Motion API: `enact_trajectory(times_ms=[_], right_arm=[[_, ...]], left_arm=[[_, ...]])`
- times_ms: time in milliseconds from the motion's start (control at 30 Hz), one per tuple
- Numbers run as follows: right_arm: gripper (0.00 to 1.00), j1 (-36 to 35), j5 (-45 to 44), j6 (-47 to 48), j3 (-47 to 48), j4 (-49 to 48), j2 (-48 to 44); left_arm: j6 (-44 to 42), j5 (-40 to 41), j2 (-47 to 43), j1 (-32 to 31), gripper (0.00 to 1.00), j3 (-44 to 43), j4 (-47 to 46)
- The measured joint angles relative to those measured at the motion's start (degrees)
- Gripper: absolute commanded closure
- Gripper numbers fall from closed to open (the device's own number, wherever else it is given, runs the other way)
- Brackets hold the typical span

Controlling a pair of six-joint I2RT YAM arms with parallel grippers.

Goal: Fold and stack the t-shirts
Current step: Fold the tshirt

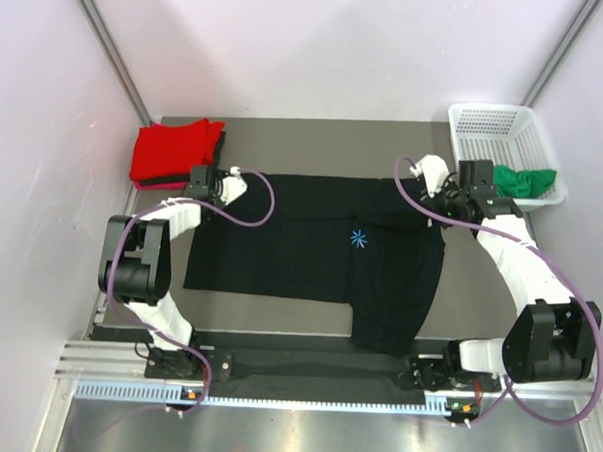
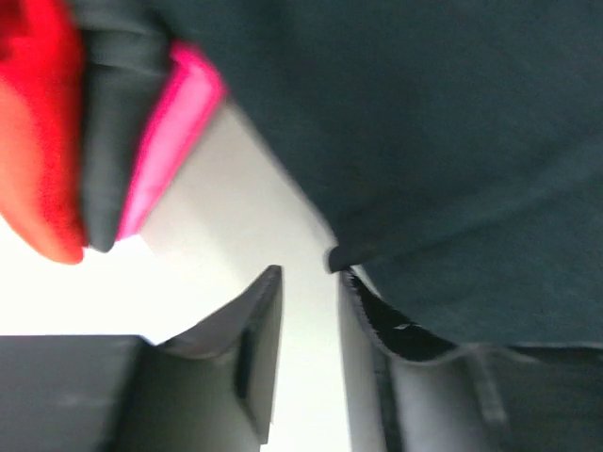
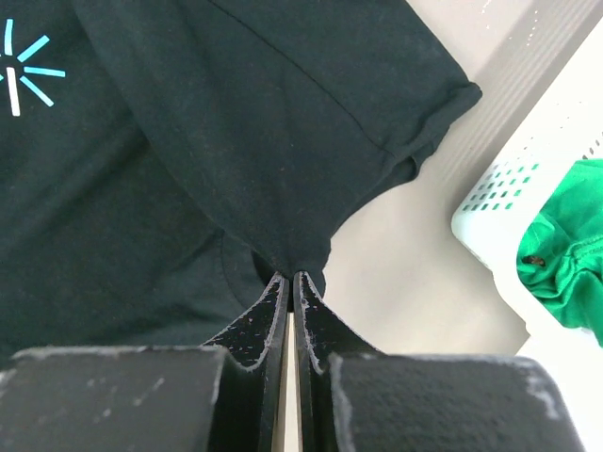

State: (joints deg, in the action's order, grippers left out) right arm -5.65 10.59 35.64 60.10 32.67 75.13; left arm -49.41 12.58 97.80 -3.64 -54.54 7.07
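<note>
Right hand point(image 3: 290, 278) pinched shut on black t-shirt point(image 3: 236, 141) edge; left hand point(image 2: 306, 275) partly open, cloth against one finger.

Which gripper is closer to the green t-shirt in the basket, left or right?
Right. The right gripper, shut on the black t-shirt, is just beside the basket holding the green t-shirt. The left gripper is far across the table, next to the red t-shirt.
</note>
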Motion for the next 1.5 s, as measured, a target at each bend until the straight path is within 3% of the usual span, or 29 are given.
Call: enact_trajectory(times_ms=[367, 500, 633, 967, 1100, 1133, 1233, 1300, 1433, 1500], right_arm=[[1.0, -0.13, 1.01, -0.81, 2.67, -0.13, 3.02], [1.0, -0.2, 1.05, -0.81, 4.22, -0.42, 5.2], [1.0, -0.22, 0.9, -0.81, 7.02, -0.7, 8.79], [1.0, -0.2, -1.68, -0.31, 19.39, -4.57, 24.33], [0.96, -0.2, -2.91, -1.11, 29.16, -5.92, 32.98], [0.8, -0.2, -3.45, -1.4, 31.06, -6.58, 34.69], [0.5, -0.2, -5.4, -2.27, 33.55, -7.8, 37.05], [0.49, -0.2, -6.43, -2.16, 33.75, -7.8, 36.96], [0.63, -0.2, -4.5, -0.37, 31.01, -7.65, 33.68], [0.64, -0.2, -1.18, 1.6, 27.61, -5.09, 30.34]], left_arm=[[11.61, -1.29, 0.2, -0.55, 0.61, -20.17, 4.94], [13.0, -3.89, 1.27, -1.86, 0.71, -20.22, 7.13], [14.19, -7.02, 4.7, -3.89, 0.91, -18.6, 10.25], [16.74, -8.26, 8.66, -6.54, 0.94, -13.99, 14.73], [16.87, -7.89, 8.66, -6.43, 0.95, -13.99, 14.78], [16.96, -7.69, 8.66, -6.43, 0.95, -13.99, 14.75], [17.14, -7.45, 8.57, -6.43, 0.95, -13.99, 14.78], [17.33, -7.39, 8.5, -6.43, 0.94, -13.99, 14.78], [17.9, -7.43, 8.15, -6.45, 0.94, -13.99, 14.82], [18.03, -7.45, 7.72, -6.49, 0.94, -13.99, 14.84]])
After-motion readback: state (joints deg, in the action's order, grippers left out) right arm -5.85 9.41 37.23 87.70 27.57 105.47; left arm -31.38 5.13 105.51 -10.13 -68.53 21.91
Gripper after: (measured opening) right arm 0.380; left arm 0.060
